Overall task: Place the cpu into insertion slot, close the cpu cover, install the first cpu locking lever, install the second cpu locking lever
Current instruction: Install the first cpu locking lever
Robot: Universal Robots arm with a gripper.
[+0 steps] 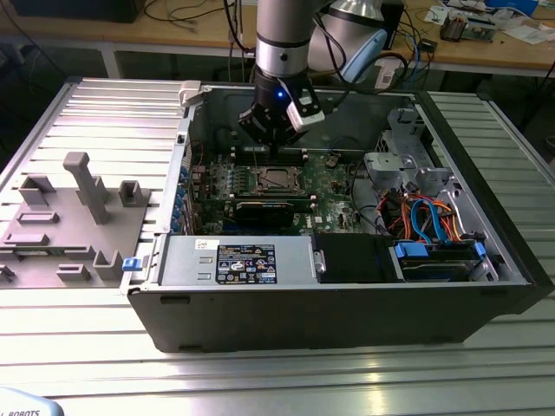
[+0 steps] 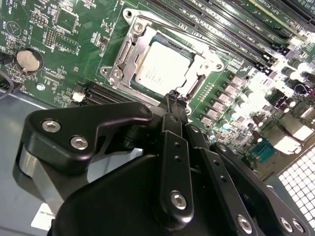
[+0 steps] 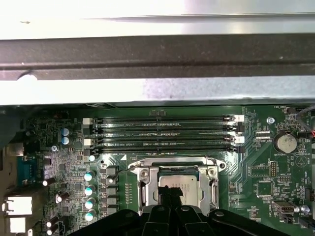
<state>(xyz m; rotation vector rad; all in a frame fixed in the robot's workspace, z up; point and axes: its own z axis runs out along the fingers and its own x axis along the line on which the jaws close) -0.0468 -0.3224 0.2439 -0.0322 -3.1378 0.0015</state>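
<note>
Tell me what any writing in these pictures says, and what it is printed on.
Sticker on the power supply: too small to read.
White lettering on the motherboard: too blurred to read.
Markings on the cpu: too faint to read.

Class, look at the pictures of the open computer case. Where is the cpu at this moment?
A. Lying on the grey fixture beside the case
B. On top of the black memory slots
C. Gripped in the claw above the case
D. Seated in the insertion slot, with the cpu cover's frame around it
D: in the second wrist view the cpu lies in the insertion slot, framed by the cpu cover, with the claw at its edge.
</note>
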